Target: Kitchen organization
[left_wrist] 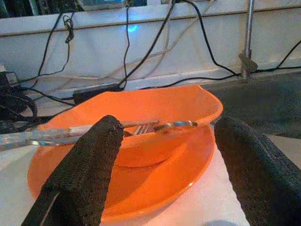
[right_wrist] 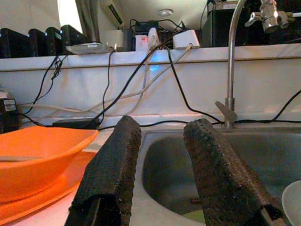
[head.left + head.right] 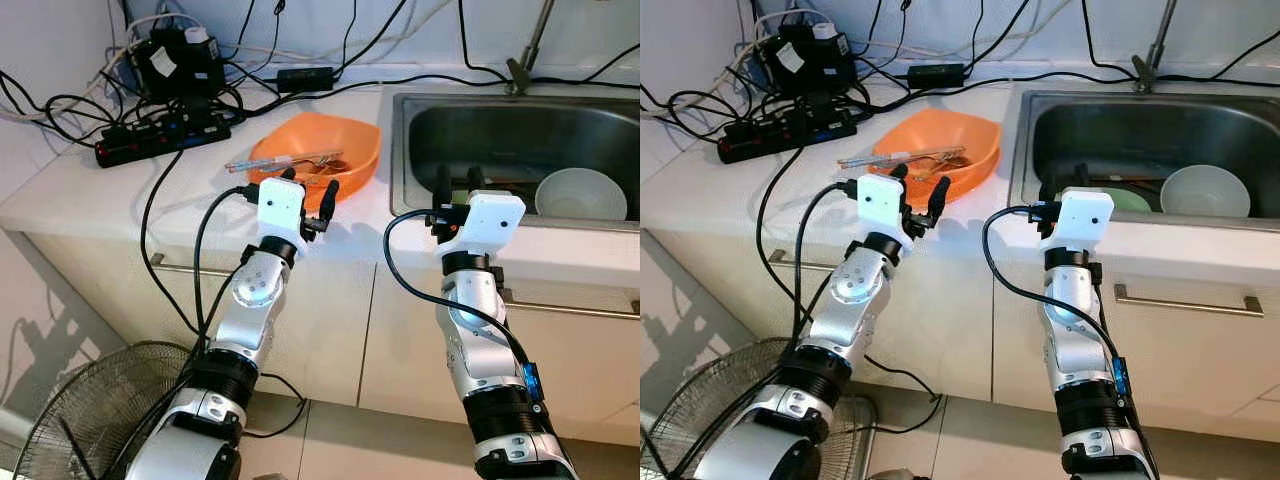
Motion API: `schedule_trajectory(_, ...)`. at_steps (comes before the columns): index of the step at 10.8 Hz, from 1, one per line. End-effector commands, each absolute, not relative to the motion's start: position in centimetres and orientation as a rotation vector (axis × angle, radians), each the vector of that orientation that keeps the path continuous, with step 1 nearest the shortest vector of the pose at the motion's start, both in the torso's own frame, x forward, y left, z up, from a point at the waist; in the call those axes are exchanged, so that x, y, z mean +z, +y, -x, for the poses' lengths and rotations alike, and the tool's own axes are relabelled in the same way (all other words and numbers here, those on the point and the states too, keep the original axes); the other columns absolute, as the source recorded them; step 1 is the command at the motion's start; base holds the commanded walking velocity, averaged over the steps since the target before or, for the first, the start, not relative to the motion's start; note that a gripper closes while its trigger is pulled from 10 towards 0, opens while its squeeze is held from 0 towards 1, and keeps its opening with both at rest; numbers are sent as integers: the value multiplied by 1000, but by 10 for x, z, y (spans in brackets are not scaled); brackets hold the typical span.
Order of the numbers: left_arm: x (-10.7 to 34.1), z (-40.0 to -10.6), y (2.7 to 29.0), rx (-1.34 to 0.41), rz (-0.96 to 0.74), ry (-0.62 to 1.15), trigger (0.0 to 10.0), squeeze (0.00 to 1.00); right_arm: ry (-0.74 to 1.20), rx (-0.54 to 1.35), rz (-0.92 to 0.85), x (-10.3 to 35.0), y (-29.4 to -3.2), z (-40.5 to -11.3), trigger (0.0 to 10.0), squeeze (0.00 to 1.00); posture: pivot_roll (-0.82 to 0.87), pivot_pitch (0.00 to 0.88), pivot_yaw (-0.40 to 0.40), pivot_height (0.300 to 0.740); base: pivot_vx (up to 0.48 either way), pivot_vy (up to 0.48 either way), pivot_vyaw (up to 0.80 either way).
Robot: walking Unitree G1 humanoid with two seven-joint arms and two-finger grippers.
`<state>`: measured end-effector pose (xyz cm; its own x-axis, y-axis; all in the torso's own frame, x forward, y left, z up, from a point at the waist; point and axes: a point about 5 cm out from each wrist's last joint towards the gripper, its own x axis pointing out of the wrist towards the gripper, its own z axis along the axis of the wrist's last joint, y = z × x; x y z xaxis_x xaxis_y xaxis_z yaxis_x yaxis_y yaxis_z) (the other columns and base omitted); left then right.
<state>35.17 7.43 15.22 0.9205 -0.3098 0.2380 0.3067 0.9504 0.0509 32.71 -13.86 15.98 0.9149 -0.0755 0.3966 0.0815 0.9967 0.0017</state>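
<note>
A white counter (image 3: pixel 90 190) runs along the wall, with a steel sink (image 3: pixel 520 125) set into it on the right side.

An orange bowl (image 3: pixel 325 145) sits on an orange plate (image 1: pixel 155 188) on the counter, just beside the sink, at about nine o'clock from it. A fork (image 1: pixel 141 126) and some other long sticks, maybe chopsticks (image 3: pixel 285 160), lie across the top of the bowl.

The left end effector (image 3: pixel 308 193) hangs just at the near edge of the orange bowl, at about six o'clock from it. Its two black fingers (image 1: pixel 87 165) are spread apart, with nothing between them. They are close to the plate, but you cannot tell if they touch it.

The right end effector (image 3: pixel 457 186) hangs over the near rim of the sink. Its black fingers (image 2: pixel 113 169) are spread apart too, and they grip nothing.

Inside the sink sits a white bowl (image 3: pixel 582 193), at about three o'clock from the right end effector. Something green (image 3: pixel 1127 200) lies next to the bowl, partly hidden.

A tap (image 2: pixel 230 66) stands at the back of the sink, at twelve o'clock.

At about ten o'clock from the orange bowl lies a black power strip (image 3: pixel 160 135) with many black cables (image 3: pixel 60 105) and a black box (image 3: pixel 180 62) behind it.

Down on the floor, at the lower left, stands a round fan (image 3: pixel 85 415).
</note>
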Motion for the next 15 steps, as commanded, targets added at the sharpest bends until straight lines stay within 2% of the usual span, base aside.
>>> schedule_trajectory(1, 159, -355, 73, -320, -3, -268, 10000, 0, -431, -68, 18, 165, -135, -329, 10000, 0, 66, 0, 70, 740, 0, 0, 0)
schedule_trajectory(2, 164, -358, 68, -327, 13, -282, 4118, 0, -431, -70, 19, 165, -135, -329, 10000, 0, 64, 0, 69, 740, 0, 0, 0)
schedule_trajectory(3, 166, -359, 66, -329, 14, -284, 3529, 0, -432, -71, 19, 165, -135, -329, 10000, 0, 62, 0, 70, 740, 0, 0, 0)
schedule_trajectory(4, 167, -360, 65, -333, 15, -285, 0, 0, -432, -72, 20, 165, -136, -329, 10000, 0, 61, 0, 70, 740, 0, 0, 0)
schedule_trajectory(15, 173, -364, 67, -327, 65, -300, 0, 0, -430, -75, 19, 165, -136, -330, 10000, 0, 67, 0, 70, 740, 0, 0, 0)
